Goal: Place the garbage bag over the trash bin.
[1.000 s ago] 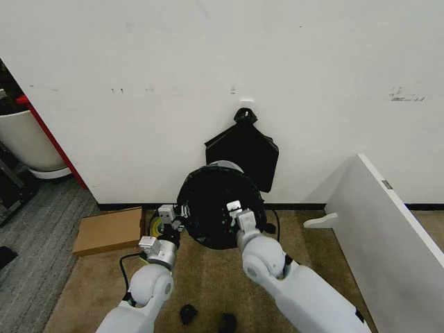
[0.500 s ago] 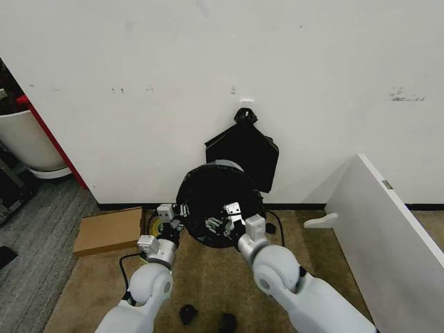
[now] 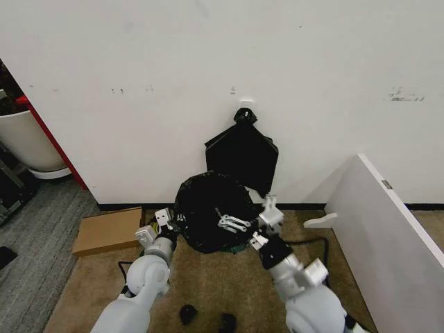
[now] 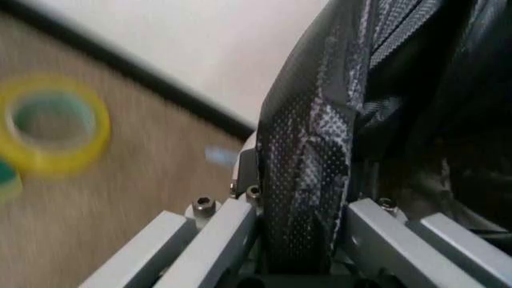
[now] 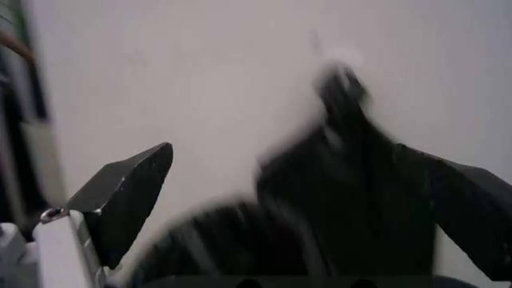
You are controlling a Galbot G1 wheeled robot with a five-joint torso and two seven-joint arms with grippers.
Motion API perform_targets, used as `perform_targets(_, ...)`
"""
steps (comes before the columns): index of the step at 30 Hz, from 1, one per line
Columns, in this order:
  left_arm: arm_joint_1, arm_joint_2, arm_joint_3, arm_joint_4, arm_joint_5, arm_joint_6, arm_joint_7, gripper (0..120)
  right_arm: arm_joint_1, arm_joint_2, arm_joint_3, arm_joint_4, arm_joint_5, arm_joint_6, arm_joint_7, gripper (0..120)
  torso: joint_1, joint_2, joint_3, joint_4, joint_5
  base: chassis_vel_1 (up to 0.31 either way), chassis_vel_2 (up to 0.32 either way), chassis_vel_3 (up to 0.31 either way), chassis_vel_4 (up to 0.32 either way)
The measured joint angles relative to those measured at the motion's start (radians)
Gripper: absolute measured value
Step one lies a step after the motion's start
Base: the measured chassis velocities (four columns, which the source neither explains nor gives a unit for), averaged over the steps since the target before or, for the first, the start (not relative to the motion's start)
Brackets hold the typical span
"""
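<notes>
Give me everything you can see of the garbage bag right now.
The garbage bag is thin, glossy, crinkled black plastic, spread open with a round mouth at the foot of the white wall, below a flat black bag gathered to a knot. The bin under it is hidden. In the left wrist view a fold of its film runs between the fingers of the left pincer, which grips its left edge. The right pincer is open at its right side.

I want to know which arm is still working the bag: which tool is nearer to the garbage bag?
Left. The left tool is clamped on a fold of the garbage bag at its left side; the right tool is open at the bag's front right.
</notes>
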Motion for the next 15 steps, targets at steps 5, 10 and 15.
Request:
perform_targets(5,-0.029,-0.018,-0.076,-0.015,-0.158,0.107,-0.081,0,-0.024,0.005,-0.042,-0.062,0.057,-0.111,0.102,100,0.0,0.0,0.0,0.0001,0.0001,0.0,0.0,0.0,0.0)
perform_targets(10,-0.038,-0.02,-0.122,-0.018,-0.225,0.137,-0.11,0,-0.004,0.021,-0.06,-0.083,0.128,-0.178,0.12,100,0.0,0.0,0.0,0.0001,-0.0001,0.0,0.0,0.0,0.0)
perform_targets(15,-0.033,-0.017,-0.136,-0.019,-0.247,0.145,-0.112,0,0.018,0.03,-0.06,-0.121,0.125,-0.183,0.117,100,0.0,0.0,0.0,0.0001,-0.0001,0.0,0.0,0.0,0.0)
